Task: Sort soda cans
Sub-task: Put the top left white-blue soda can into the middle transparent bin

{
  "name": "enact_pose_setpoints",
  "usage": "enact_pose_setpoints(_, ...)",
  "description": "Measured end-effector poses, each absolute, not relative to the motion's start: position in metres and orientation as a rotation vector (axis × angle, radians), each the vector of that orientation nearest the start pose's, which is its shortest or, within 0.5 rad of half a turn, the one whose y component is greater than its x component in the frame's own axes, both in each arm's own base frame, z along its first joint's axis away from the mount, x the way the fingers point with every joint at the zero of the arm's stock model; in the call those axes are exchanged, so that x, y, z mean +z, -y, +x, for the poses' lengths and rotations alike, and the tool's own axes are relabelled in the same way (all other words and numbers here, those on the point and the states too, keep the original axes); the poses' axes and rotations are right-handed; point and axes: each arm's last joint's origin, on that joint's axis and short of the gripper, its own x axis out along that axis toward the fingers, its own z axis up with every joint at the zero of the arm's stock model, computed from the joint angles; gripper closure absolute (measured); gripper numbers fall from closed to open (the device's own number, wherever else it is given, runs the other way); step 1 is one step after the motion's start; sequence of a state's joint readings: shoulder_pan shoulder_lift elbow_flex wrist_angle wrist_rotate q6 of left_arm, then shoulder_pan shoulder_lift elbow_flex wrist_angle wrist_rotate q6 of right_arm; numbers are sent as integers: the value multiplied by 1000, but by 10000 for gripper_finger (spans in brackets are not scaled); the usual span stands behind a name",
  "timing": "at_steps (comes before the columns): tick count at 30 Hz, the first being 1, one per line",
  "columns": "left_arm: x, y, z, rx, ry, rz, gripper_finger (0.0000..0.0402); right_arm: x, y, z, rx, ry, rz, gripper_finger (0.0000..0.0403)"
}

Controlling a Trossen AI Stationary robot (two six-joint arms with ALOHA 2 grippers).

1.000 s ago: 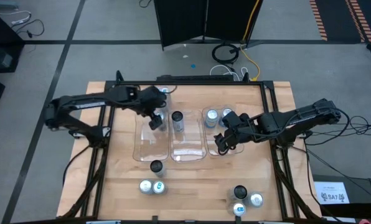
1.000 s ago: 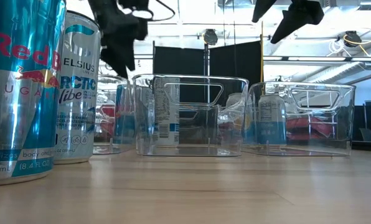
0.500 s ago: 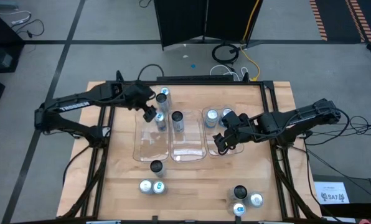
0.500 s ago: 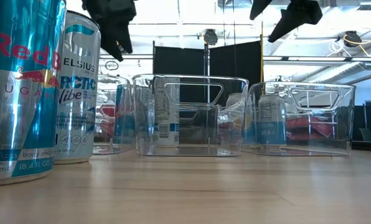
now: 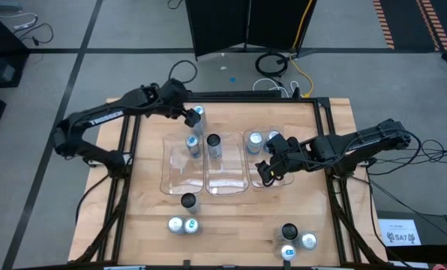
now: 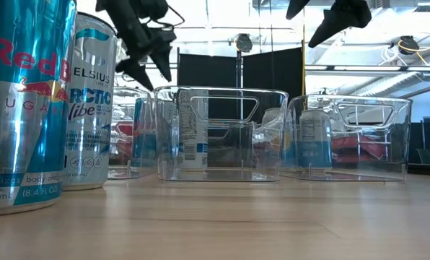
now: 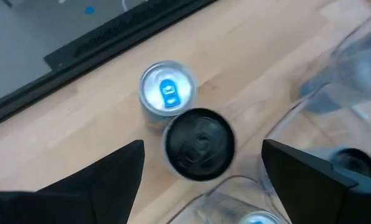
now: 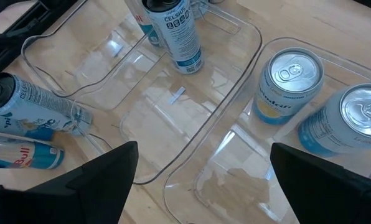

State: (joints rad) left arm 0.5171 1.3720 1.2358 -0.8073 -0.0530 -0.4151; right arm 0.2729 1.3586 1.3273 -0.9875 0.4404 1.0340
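Grey floor (image 5: 43, 225), black partition (image 5: 246, 26), coiled cables (image 5: 272, 64).

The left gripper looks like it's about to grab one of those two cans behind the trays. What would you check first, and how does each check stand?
1. Left gripper open: ok, its fingers are spread in its wrist view.
2. Left gripper empty: ok, nothing between the fingers.
3. Target in sight: ok, the black-topped can stands upright between the fingers, beyond their tips.
4. Neighbour clear: not ok, the blue-tab can stands right against it and could be knocked.
5. Tray clear: cannot tell, the left tray has its rim close beside the black-topped can.
6. Right gripper out of the way: ok, it hangs open over the right tray.
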Motion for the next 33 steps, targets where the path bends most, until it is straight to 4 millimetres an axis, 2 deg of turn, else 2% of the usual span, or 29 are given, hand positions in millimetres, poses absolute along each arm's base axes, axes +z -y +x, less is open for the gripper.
enact_pose_setpoints(13, 289, -149, 251, 736, -885, -611, 68, 334, -58, 254, -609, -765, 590, 44)
enact_pose_setpoints(33, 287, -152, 256, 726, -871, -574, 68, 334, -58, 254, -604, -763, 573, 44)
